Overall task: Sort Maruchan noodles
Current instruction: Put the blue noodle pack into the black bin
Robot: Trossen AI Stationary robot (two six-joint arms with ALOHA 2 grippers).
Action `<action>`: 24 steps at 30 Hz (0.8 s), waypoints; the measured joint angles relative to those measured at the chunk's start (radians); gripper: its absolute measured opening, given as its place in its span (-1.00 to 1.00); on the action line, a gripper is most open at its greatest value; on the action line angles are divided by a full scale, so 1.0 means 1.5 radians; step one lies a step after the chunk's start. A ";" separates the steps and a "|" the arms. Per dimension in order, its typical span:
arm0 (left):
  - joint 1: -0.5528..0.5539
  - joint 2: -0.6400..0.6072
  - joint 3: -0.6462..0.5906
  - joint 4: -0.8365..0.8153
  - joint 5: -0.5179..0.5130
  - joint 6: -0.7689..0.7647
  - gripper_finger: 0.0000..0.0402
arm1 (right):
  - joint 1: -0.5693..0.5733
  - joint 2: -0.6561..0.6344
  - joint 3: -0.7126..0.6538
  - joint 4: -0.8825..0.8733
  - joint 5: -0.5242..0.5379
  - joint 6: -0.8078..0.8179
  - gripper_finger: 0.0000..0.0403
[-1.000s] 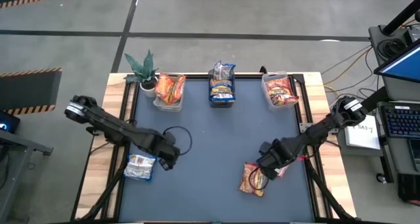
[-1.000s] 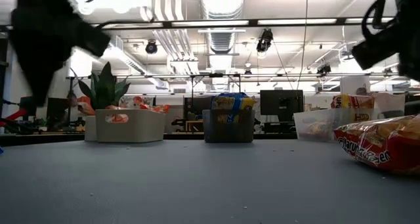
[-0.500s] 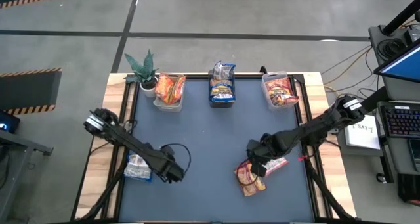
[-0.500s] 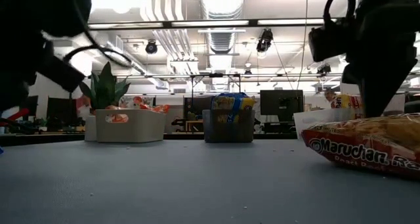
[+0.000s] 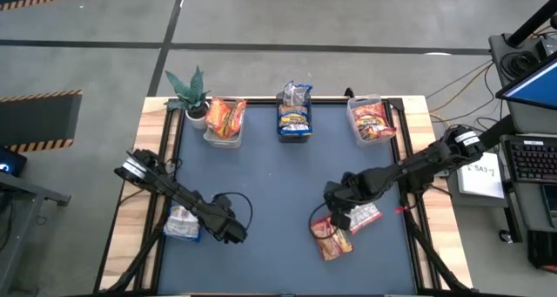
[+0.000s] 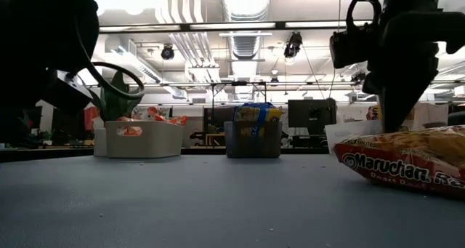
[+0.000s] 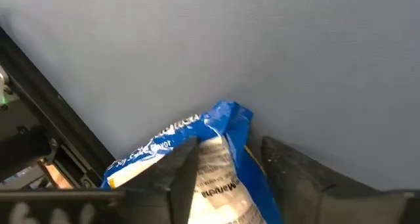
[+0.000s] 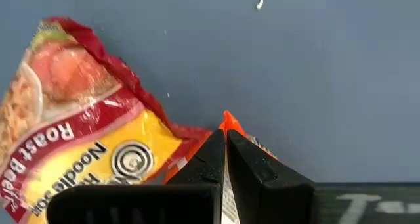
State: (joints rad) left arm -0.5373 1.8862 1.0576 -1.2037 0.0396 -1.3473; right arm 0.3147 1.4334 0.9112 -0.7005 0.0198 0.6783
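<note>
A blue-and-white noodle packet lies flat on the blue mat by the table's left rail. In the left wrist view my left gripper is open, with this packet's blue end between its fingers. The arm's dark wrist shows beside the packet in the high view. A red roast-beef packet lies near the table's front right. My right gripper is shut at its far end. A white-and-red packet lies flat just right of that gripper. My left gripper stands with one finger over the blue packet's face and the other beside its blue edge. I cannot tell whether either finger touches it. My right gripper stands over an orange-red corner with its two fingers shut, slanting down from the table's right. The corner seems to belong to the white-and-red packet. That packet rests on the mat.
Three bins stand along the far edge: a left one with orange packets, a middle one with blue packets, and a right one with red packets. A potted plant stands at the far left corner. Bare mat lies in the middle.
My left arm has swung in from the table's left and its end has gone down toward the near edge, over the blue packet. My right gripper has gone toward the table's left. The roast-beef packet has slid and turned a little that way, and the white-and-red packet has come into view.
</note>
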 joint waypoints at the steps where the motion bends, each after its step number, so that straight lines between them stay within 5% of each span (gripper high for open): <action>1: 0.000 0.000 0.000 0.003 0.000 -0.001 -0.29 | -0.001 0.000 0.000 0.006 0.001 -0.006 -0.96; 11: 0.000 0.000 0.018 0.002 -0.061 0.051 -0.95 | -0.001 0.000 0.000 0.038 0.006 -0.062 -0.96; 18: 0.020 -0.001 0.115 0.006 -0.210 0.157 -0.98 | -0.001 0.000 0.000 0.105 0.023 -0.131 -0.96; 24: 0.021 -0.002 0.199 0.065 -0.415 0.335 -0.99 | -0.003 0.000 0.000 0.214 0.025 -0.201 -0.96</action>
State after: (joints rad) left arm -0.5057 1.8827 1.3561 -1.1069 -0.5823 -0.8450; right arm 0.3096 1.4334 0.9112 -0.3792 0.0570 0.3767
